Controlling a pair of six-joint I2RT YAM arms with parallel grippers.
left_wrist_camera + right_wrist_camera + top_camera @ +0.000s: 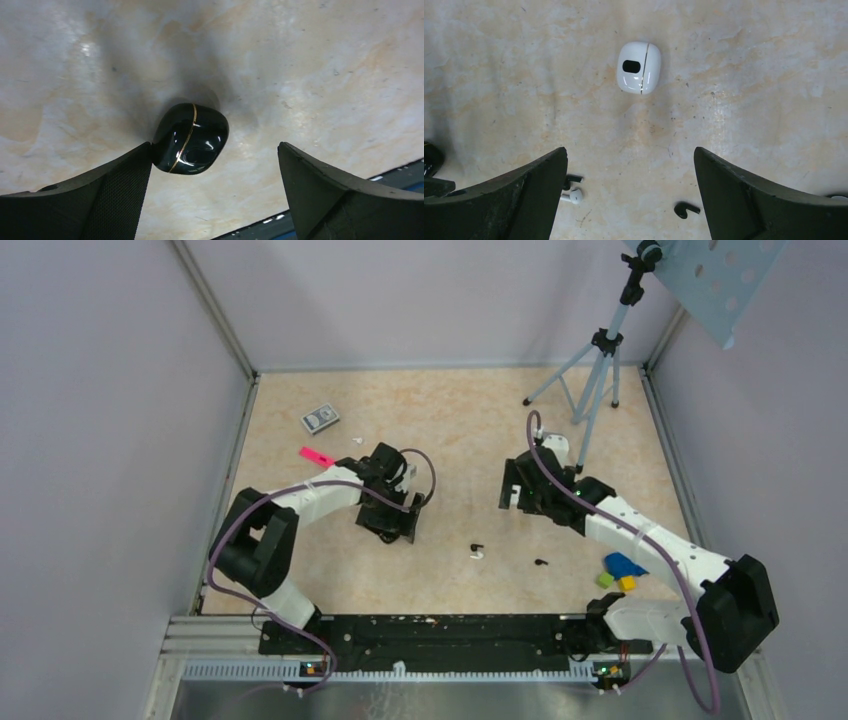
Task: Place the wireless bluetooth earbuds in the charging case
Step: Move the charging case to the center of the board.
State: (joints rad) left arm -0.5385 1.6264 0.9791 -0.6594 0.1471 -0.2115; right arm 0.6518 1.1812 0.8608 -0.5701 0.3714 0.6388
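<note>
Bench (pixel 450 410): beige marbled top, walled on three sides.

Tripod (pixel 600 370) stands at the far right corner, legs spread.

Left arm (pixel 300 500) reaches from the near left corner toward bench centre. Right arm (pixel 650 540) reaches from the near right corner, wrist over the right half of the bench.

Left jaws: wide apart, nothing clamped. The fingers (pixel 100 200) straddle the black charging case (pixel 190 139).

Right jaws: wide apart, nothing clamped. The fingers (pixel 764 200) hang above bare bench.

Small grey patterned box (pixel 320 418) sits near the far left corner. A pink strip (pixel 316 455) lies just nearer than it.

Green and yellow blocks and a blue cloth-like piece are bunched toward the right edge, beside the right arm.

Black charging case: glossy, gold seam line, lid shut, lying on the bench. It sits close against the left-hand finger in the wrist view; whether they touch cannot be told.

White charging case (pixel 639 68): lid shut, dark oval mark on one half. It lies on the bench, beyond the right fingertips and apart from them.

Earbuds, all loose on the bench and none in a case:
- A black earbud (pixel 476 546) and a white earbud (pixel 477 554) lie just beside each other, between the two arms toward the near edge.
- A second black earbud (pixel 541 562) lies alone to their right.
- In the right wrist view the white one (pixel 573 196) sits beside the left-hand finger. The lone black one (pixel 686 209) lies between the fingers.
</note>
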